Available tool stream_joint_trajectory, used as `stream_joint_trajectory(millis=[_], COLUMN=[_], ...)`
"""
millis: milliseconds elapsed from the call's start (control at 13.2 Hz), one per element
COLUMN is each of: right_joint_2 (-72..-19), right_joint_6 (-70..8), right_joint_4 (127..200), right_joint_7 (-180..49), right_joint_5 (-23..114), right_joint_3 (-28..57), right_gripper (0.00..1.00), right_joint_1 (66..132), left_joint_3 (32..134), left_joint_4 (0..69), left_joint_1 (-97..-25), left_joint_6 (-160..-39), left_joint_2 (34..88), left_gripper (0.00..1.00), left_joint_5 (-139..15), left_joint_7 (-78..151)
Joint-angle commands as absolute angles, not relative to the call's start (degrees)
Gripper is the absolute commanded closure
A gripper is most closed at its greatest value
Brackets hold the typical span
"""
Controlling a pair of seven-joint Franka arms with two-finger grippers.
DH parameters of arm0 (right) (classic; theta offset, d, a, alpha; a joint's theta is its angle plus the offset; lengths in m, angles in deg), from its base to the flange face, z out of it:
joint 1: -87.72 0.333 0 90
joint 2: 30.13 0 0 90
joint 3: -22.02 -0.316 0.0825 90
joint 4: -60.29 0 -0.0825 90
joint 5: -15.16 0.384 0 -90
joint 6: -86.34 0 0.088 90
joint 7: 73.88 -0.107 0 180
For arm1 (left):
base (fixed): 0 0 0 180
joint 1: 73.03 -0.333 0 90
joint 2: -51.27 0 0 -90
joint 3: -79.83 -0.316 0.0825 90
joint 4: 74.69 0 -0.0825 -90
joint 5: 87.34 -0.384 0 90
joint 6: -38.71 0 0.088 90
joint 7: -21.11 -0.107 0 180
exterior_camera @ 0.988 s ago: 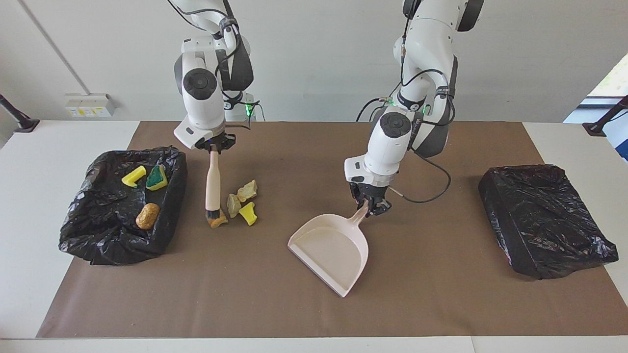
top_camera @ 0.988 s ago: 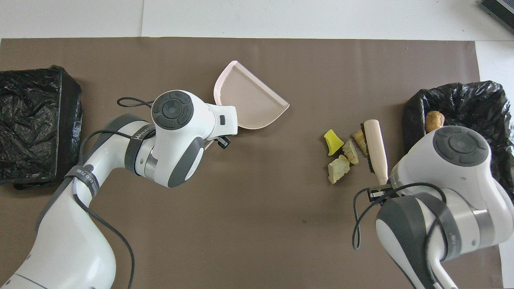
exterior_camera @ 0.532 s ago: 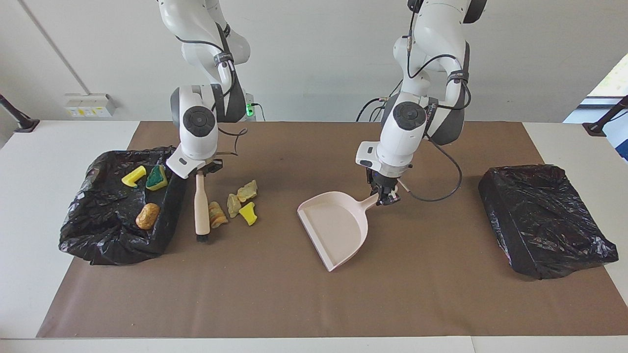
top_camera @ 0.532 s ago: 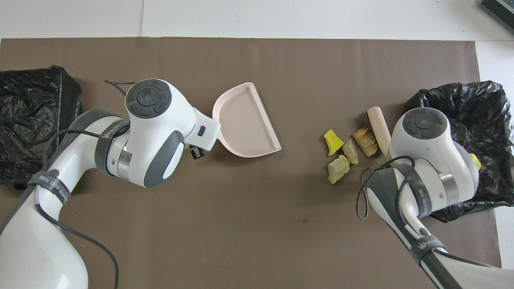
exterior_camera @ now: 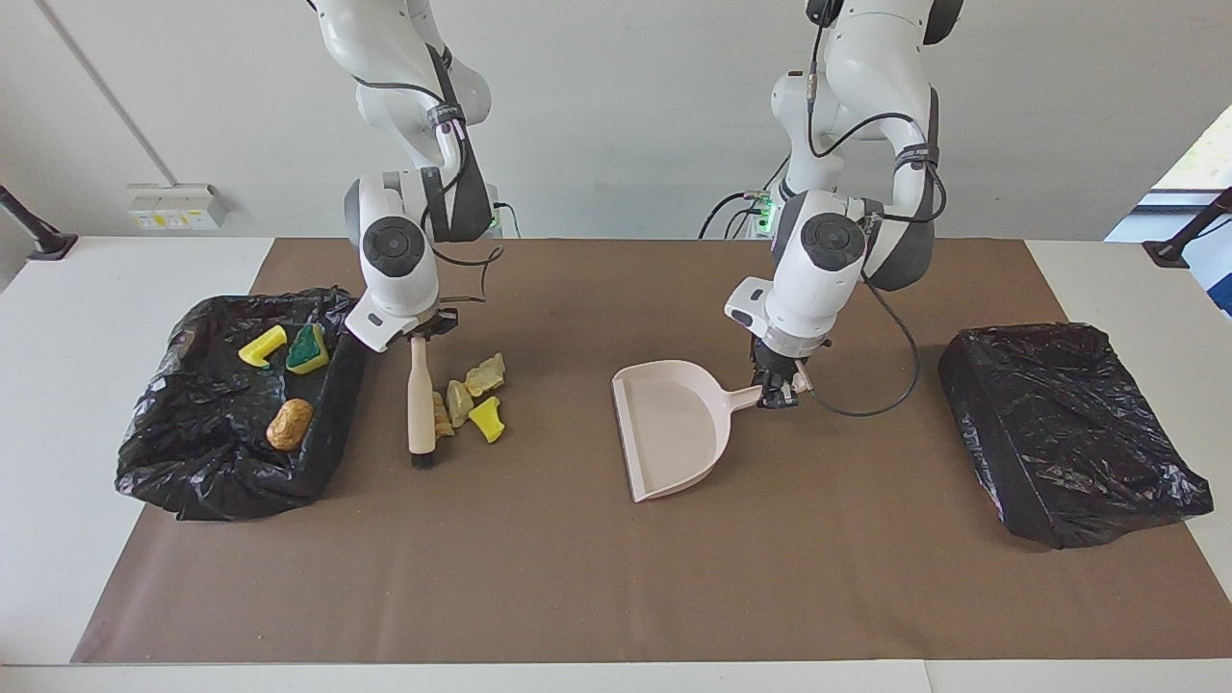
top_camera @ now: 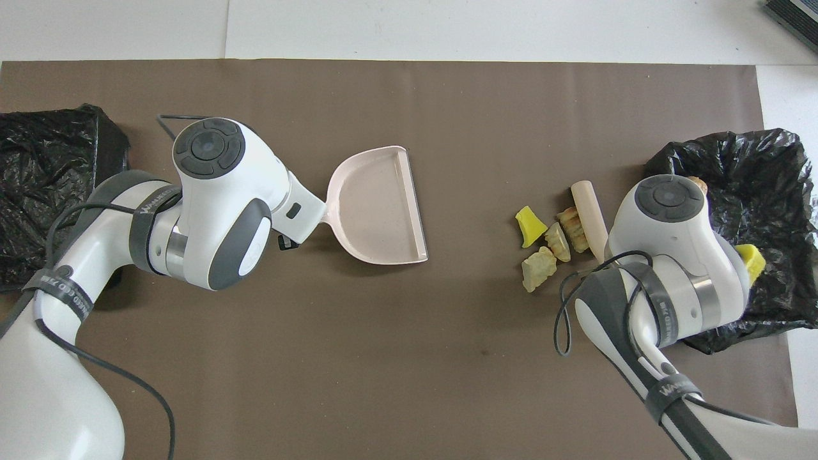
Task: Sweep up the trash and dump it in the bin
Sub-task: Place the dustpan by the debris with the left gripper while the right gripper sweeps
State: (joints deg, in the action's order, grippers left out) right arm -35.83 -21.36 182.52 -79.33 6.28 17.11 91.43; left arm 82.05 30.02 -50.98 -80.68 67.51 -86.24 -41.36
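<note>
Several scraps of trash (exterior_camera: 460, 402) lie bunched on the brown mat beside the open bin (exterior_camera: 207, 462): a yellow piece (top_camera: 530, 225), pale chunks and an orange-brown lump (top_camera: 573, 223). Three more scraps lie in the bin, among them an orange-brown lump (exterior_camera: 289, 423). My right gripper (exterior_camera: 419, 335) is shut on the top of the beige brush (exterior_camera: 420, 399), which stands bristles-down on the mat against the orange-brown lump, between bin and pile. My left gripper (exterior_camera: 778, 393) is shut on the handle of the beige dustpan (exterior_camera: 674, 428), which rests mid-mat, its mouth toward the trash.
A second box wrapped in black bag (exterior_camera: 1068, 433) sits at the left arm's end of the mat. The brown mat (exterior_camera: 597, 597) covers most of the white table. A gap of bare mat separates dustpan and trash.
The left arm has drawn the dustpan toward its own end and turned its mouth to the trash. The brush came down on the bin side of the orange-brown lump and pushed it against the pile.
</note>
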Motion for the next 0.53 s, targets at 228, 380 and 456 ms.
stream_joint_trajectory(millis=[228, 380, 456], right_joint_2=[-35.14, -35.05, -35.23], right_joint_6=[-20.62, -20.62, -20.80], right_joint_4=[185.01, 185.01, 185.01], right_joint_7=[-85.20, -87.32, -87.59], right_joint_5=[13.22, 15.15, 16.82], right_joint_3=[16.65, 16.65, 16.65], right_gripper=[1.00, 1.00, 1.00], right_joint_1=[97.99, 99.67, 100.46], left_joint_3=[82.20, 82.12, 82.12], left_joint_4=[40.52, 41.67, 42.37], left_joint_1=[-49.21, -48.60, -48.59], left_joint_6=[-84.95, -85.22, -85.22], left_joint_2=[60.95, 60.15, 59.97], left_gripper=[1.00, 1.00, 1.00], left_joint_5=[-88.13, -88.65, -88.65], left_joint_7=[-42.61, -42.43, -42.26])
